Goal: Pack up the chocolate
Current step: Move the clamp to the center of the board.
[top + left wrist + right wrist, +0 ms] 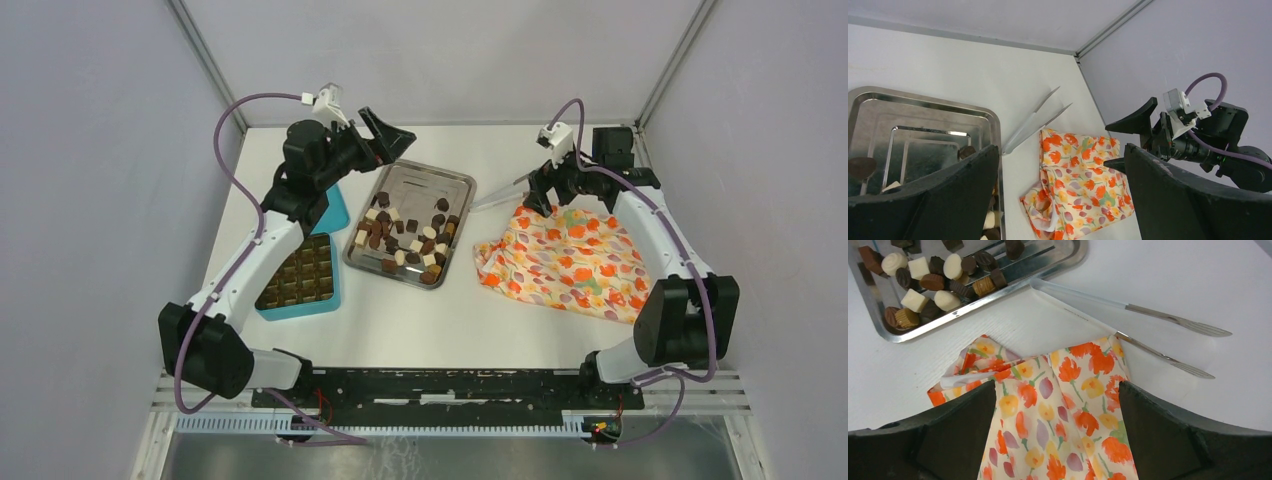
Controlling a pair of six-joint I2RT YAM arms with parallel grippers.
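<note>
The chocolate (405,240), a heap of dark brown, mid-brown and cream-white bite-size pieces, lies in the steel tray (425,185) at the middle of the white table (420,320), gathered mostly in the tray's near half while its far half is nearly bare. None of the pieces is in either gripper. To the left of the tray sits the teal compartmented box (300,275), its far end hidden under the left arm; whether its cells hold anything cannot be told from above. The left gripper (390,138) hangs above the table at the tray's far-left corner with its jaws spread wide and nothing between them. To the right of the tray lies the crumpled orange floral cloth (565,255). A pair of metal tongs (1148,310) rests flat on the table between the tray and the cloth, its joined end just beside the tray's rim and one of its two arms touching the cloth's far corner. The right gripper (1058,385) hovers over the far edge of the cloth, near the tongs, its jaws likewise wide apart and holding nothing.
</note>
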